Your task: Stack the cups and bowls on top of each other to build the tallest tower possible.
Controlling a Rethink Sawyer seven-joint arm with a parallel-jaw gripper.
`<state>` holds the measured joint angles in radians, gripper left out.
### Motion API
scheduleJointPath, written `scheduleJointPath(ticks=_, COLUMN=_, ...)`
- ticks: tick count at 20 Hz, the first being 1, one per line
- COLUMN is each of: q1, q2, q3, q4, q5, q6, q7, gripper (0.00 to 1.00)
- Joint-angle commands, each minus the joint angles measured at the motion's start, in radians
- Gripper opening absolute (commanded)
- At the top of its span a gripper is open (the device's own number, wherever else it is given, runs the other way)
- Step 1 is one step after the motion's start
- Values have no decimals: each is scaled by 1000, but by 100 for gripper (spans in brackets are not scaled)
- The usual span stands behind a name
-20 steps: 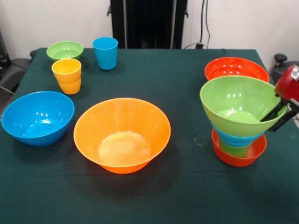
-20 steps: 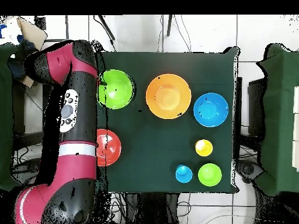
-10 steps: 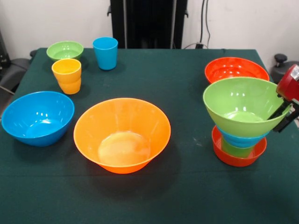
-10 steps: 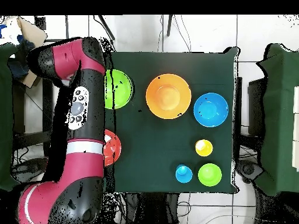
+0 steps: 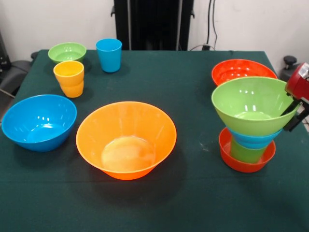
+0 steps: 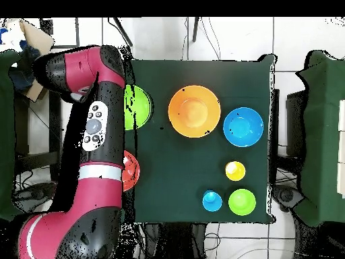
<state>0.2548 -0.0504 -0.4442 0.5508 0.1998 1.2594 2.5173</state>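
Observation:
The tower stands at the right in the front view: a small red-orange bowl (image 5: pixel 245 163) at the bottom, a green cup (image 5: pixel 243 152) in it, a blue bowl (image 5: pixel 254 139) above, and a large green bowl (image 5: pixel 250 105) on top, sitting nearly level. My gripper (image 5: pixel 292 117) reaches in from the right edge, its black fingers (image 5: pixel 292 107) straddling the green bowl's right rim and shut on it. From overhead, the arm (image 6: pixel 94 135) hides the gripper and the left part of the green bowl (image 6: pixel 139 106).
A red bowl (image 5: pixel 244 71) sits behind the tower. A large orange bowl (image 5: pixel 126 139) is at centre and a blue bowl (image 5: pixel 38 121) at left. A yellow-orange cup (image 5: pixel 69 78), a blue cup (image 5: pixel 109 54) and a small green bowl (image 5: pixel 67 51) stand far left.
The large green bowl has shifted slightly right with the gripper and levelled out from a tilt. In the overhead view the arm has swung further over the green and red bowls.

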Motion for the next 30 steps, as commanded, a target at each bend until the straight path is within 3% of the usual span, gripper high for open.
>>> scheduleJointPath(ticks=1, q1=-30, q2=-4, q3=133, q4=145, q5=-11, q6=16, q7=-99, gripper=0)
scheduleJointPath(ticks=30, q1=-45, q2=39, q3=110, q4=77, q5=-47, q6=88, q7=-115, gripper=0)
